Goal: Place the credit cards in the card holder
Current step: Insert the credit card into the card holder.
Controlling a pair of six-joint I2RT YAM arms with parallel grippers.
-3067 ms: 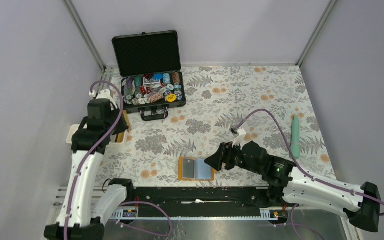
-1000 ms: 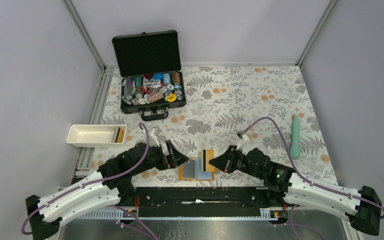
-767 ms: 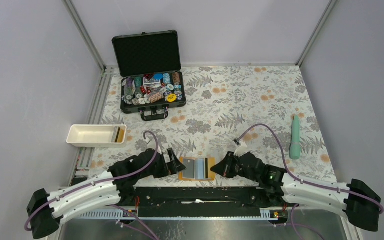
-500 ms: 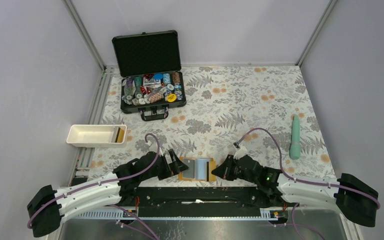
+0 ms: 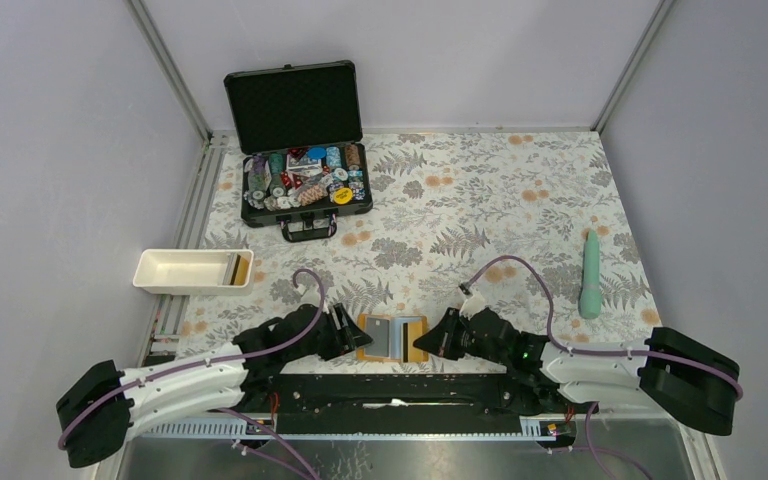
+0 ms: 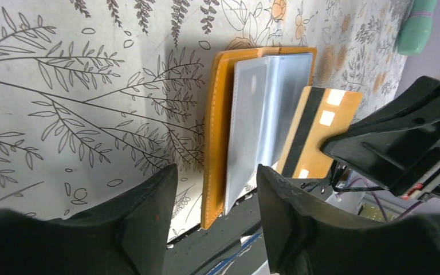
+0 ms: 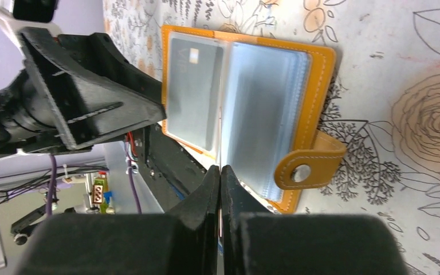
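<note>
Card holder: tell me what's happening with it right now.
The card holder lies open at the near edge of the table, between the two grippers. The right gripper is shut on a card with a black stripe, holding it at the holder's right-hand sleeves. The card does not look inserted yet. The left gripper sits open at the holder's left edge, not gripping it. A pale card is already in the left sleeve.

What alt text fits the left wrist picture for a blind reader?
An open orange card holder with clear sleeves lies on a floral table; the right end effector holds a black-striped card over it. The left end effector stands open at its edge.
</note>
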